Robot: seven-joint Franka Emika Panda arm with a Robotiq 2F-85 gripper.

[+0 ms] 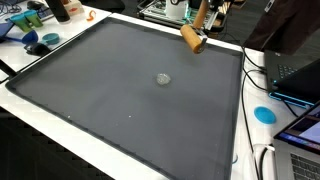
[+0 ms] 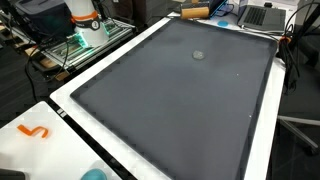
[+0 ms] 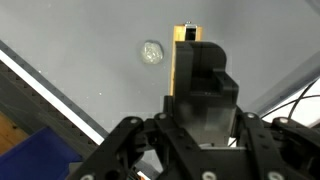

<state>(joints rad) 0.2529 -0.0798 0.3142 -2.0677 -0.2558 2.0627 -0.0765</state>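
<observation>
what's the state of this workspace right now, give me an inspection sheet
surface: dark grey mat lying flat on a white table, with a few pale specks
job's things: wooden piece right against the claw's fingers; small pale round object alone near mid-mat
clutter: orange hook-shaped piece and blue disc on the table, off the mat
grippers: claw shows in the wrist view and at the top of one outside view, above the mat; half-closed on the wooden piece
cables: black cables beside the mat's edge, near a laptop
surroundings: benches with gear beyond the table
</observation>
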